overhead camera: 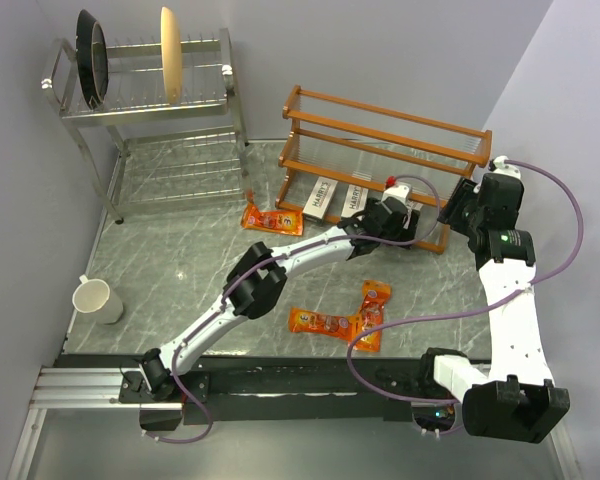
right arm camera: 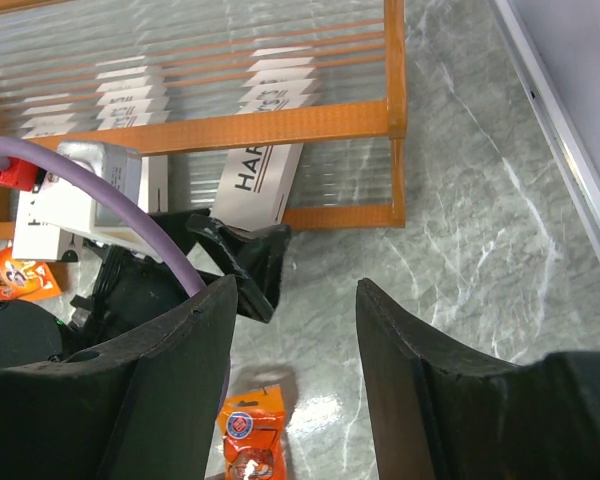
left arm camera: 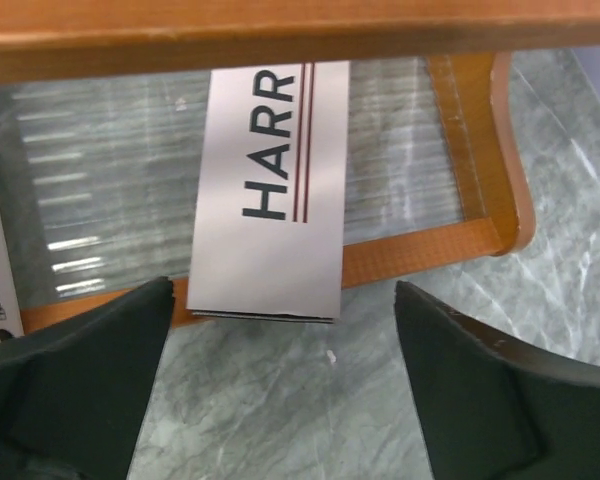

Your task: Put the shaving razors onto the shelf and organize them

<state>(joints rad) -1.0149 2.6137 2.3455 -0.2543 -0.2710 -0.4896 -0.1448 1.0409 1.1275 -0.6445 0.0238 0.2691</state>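
At the left, the far orange pack (overhead camera: pixel 272 218) lies loose on the surface (overhead camera: pixel 180 260) just in front of the left end of the shelf (overhead camera: pixel 380 125). The near orange pack (overhead camera: pixel 320 322) and the angled orange pack (overhead camera: pixel 372 305) touching it lie well short of the shelf, so none of the three is shelved. Further right, the first grey box (overhead camera: pixel 322 195) and the second grey box (overhead camera: pixel 355 198) sit side by side on the bottom tier. The third grey box (left arm camera: pixel 270 200) rests on that tier to their right, its near end overhanging the front rail. The left gripper (left arm camera: pixel 282 300) hovers at that end with its jaws wide apart, one on either side of the box and touching neither edge, so I judge the step in hand to be the let-go of the last box. The next move calls for a straight pull-back toward the near side without nudging the overhang, then a reach for an orange pack. At the far right, the right gripper (right arm camera: pixel 295 300) hangs by the right end of the shelf, jaws partly apart with nothing held between them. Only the left wrist view shows the clearance around the box. The top view hides that box under the arm, yet it alone shows all three packs. The right wrist view shows box and left jaws from the side.
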